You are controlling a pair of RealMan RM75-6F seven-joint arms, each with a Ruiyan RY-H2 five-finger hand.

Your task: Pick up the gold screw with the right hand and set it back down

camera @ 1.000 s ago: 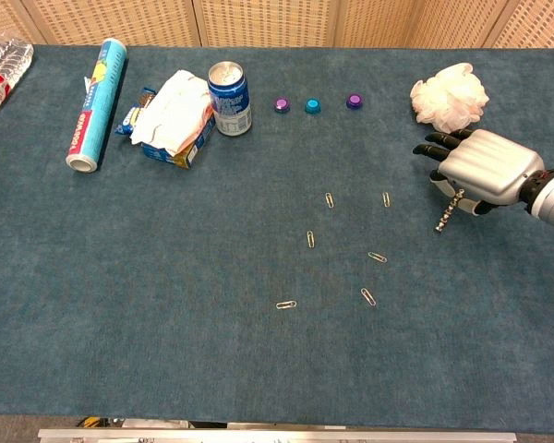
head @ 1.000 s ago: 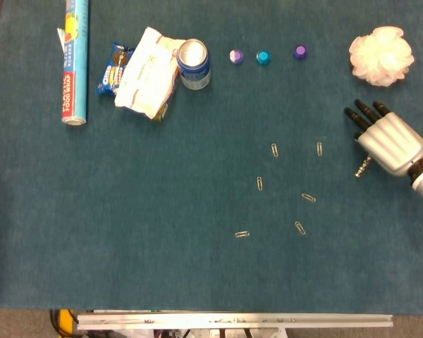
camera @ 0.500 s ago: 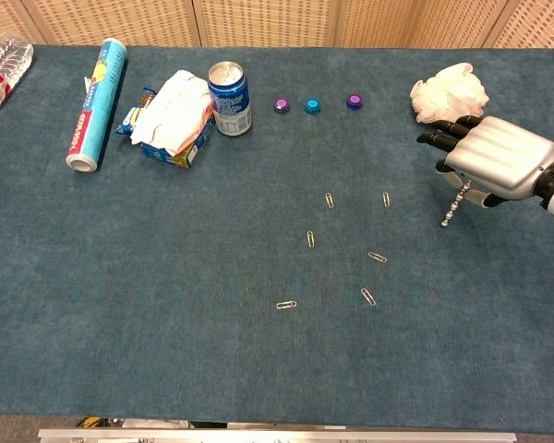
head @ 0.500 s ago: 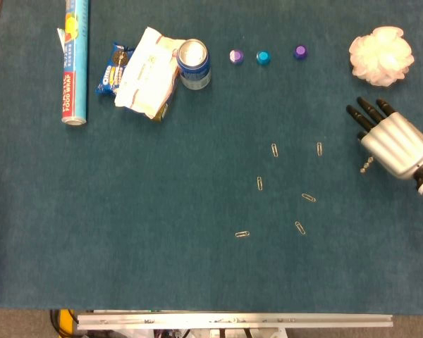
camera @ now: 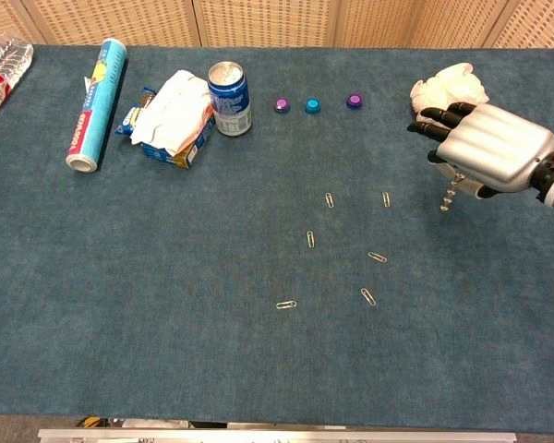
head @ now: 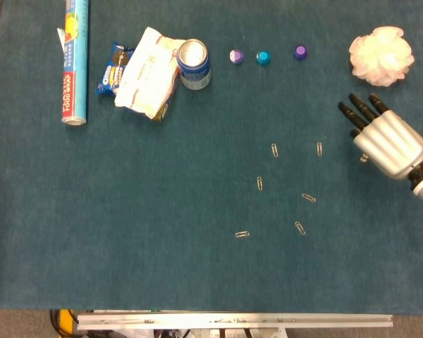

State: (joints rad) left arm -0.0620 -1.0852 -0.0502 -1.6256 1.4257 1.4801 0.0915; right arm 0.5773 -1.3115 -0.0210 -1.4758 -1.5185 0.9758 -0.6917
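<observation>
My right hand (camera: 494,149) hangs over the right side of the worktop (camera: 166,277), palm down, with the gold screw (camera: 451,191) pinched beneath it; in the chest view the screw dangles nearly upright below my fingers (camera: 434,120), its tip clear of the cloth. From the head view only a speck of the screw (head: 364,158) peeks out at the edge of my right hand (head: 388,144), so I judge the grip from the chest view alone: a thumb-side pinch near the head, the other fingers stretched toward the white puff (camera: 448,88). I take the lift as done and the set-down as what remains. To do that well I should lower straight down, keep the wrist level so the screw does not swing, let its tip meet the cloth, then lay it over and ease the pinch off, staying well clear of the nearest paper clip (camera: 386,198). My left hand shows in neither view.
</observation>
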